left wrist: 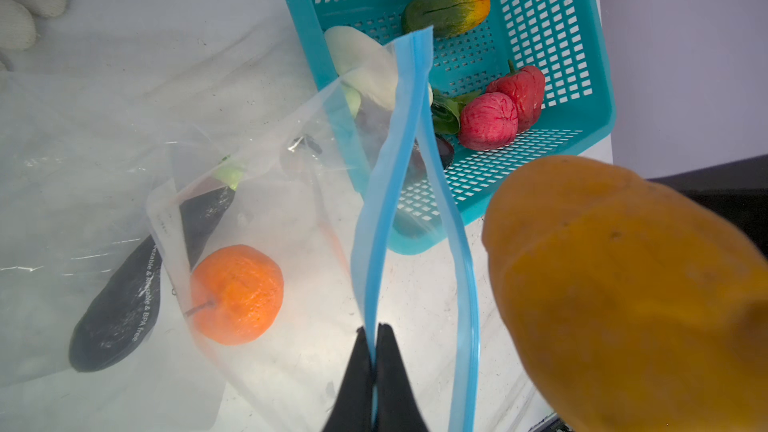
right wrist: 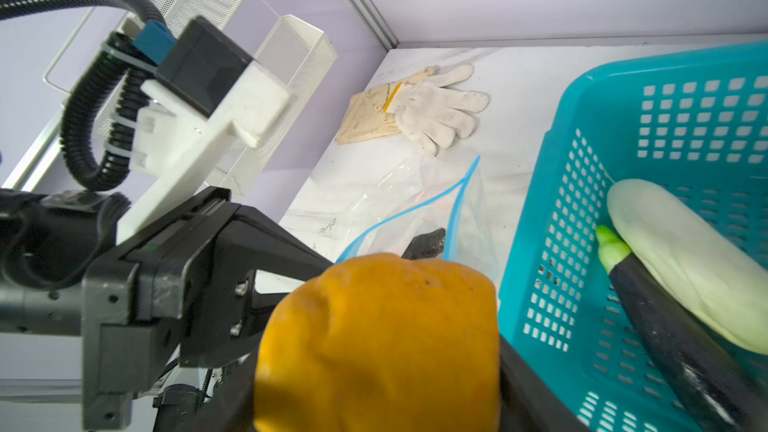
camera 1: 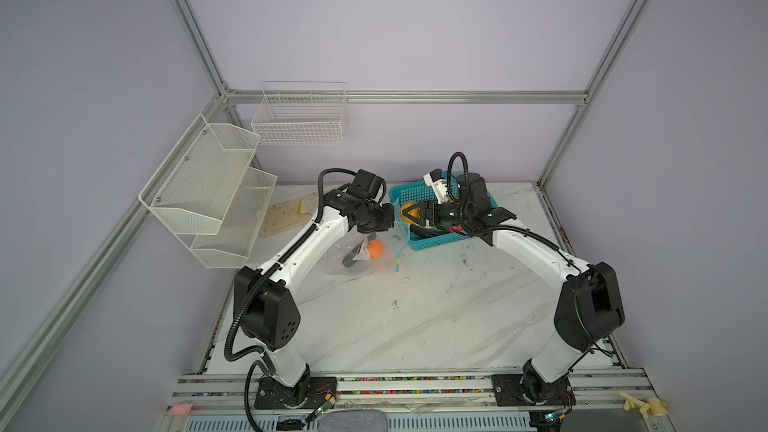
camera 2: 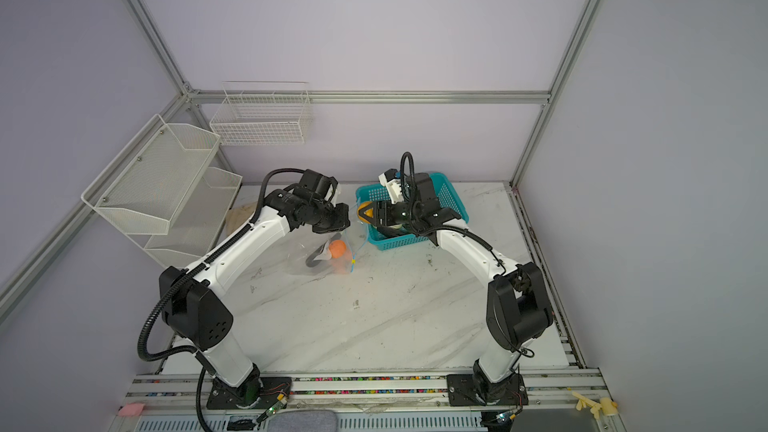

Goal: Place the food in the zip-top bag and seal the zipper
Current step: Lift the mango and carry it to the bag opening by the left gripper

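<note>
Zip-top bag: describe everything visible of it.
The zip-top bag is clear, crinkly plastic with a printed white label and a light blue zipper strip carrying a yellow slider. It lies on the marble table beside the teal basket, mouth open, one lip pinched and lifted by the left gripper. Inside: an orange and a dark eggplant.

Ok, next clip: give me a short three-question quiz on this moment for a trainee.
1. True or false: the left hand is pinching one side of the blue strip at the mouth of the bag.
2. What does the right hand hold? A) a green cup B) a yellow fruit C) a spoon
3. Name the two foods already inside the bag.
Key: 1 true; 2 B; 3 the orange and the eggplant.
</note>
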Robot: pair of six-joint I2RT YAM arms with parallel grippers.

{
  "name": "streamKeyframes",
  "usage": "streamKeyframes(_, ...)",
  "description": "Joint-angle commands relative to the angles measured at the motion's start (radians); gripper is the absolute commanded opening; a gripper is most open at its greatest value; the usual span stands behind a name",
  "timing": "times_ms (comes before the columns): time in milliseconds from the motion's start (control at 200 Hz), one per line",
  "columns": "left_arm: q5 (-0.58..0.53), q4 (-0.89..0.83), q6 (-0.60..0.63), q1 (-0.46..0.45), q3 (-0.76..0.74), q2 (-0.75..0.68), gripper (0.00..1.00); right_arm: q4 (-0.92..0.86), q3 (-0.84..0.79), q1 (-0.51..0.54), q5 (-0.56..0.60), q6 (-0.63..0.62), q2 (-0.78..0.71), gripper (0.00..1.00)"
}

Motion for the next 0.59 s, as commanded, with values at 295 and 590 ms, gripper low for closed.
streamKeyframes(295,0.015,0.032,-0.014,0.005,0.023,-0.013,0.0,0.104,-0.021,0.034,-0.054,0.046,0.045,0.67)
streamKeyframes(590,0.014,0.032,-0.014,0.005,0.022,-0.016,0.0,0.079,-0.016,0.037,-0.044,0.02,0.08,0.67)
